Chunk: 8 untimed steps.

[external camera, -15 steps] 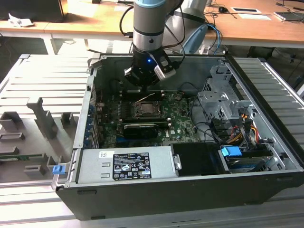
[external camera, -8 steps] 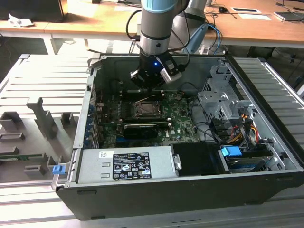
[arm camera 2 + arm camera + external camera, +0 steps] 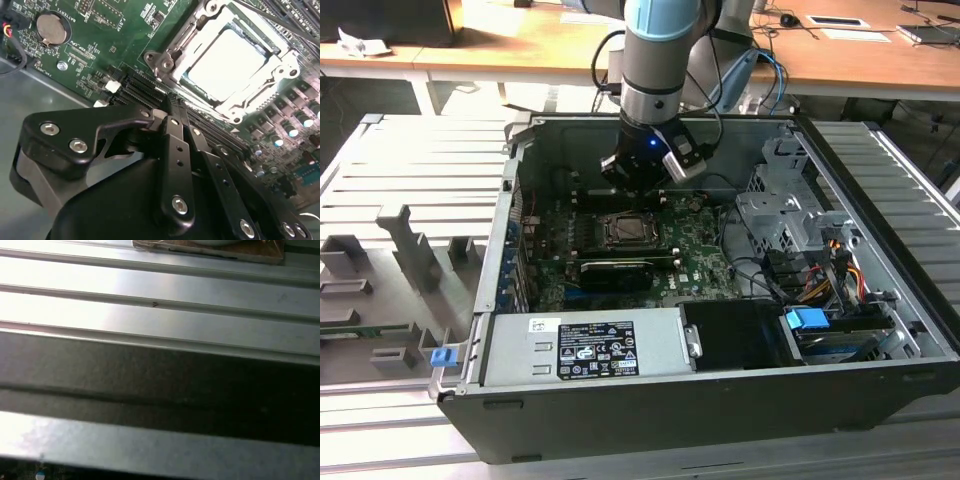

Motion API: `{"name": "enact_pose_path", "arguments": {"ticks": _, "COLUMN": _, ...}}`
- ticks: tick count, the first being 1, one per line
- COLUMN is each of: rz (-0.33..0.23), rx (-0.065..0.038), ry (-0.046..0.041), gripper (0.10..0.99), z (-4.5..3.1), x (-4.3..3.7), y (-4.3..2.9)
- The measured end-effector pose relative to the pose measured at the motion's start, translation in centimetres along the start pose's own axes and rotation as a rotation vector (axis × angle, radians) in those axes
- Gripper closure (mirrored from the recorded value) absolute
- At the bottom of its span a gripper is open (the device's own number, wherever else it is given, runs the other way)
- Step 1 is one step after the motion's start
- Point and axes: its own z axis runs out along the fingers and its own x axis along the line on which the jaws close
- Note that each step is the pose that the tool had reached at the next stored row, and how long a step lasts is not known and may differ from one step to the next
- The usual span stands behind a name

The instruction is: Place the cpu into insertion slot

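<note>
One open computer case [image 3: 880,400] lies in front of you on a slatted metal table [image 3: 410,170], with the green motherboard [image 3: 695,250] flat on its floor. Your arm [image 3: 655,60] reaches down into the case near its far wall. The black gripper [image 3: 638,182] hangs just above the board, close beside the slot's far edge. In the second wrist view the gripper's fingers [image 3: 176,145] are pressed together with nothing between them. The insertion slot [image 3: 629,231] sits near the middle of the board, and in the second wrist view the cpu [image 3: 226,64] already lies flat inside the slot's silvery frame [image 3: 172,55]. In that same view a round coin battery [image 3: 51,28] sits on the board, well apart from the slot.
</note>
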Motion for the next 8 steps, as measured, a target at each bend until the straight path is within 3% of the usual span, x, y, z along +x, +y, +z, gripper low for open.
{"name": "enact_pose_path", "arguments": {"ticks": 8, "rz": -0.001, "rx": 0.002, "ry": 0.0005, "gripper": 0.98, "z": 0.62, "x": -0.05, "y": 0.01}}
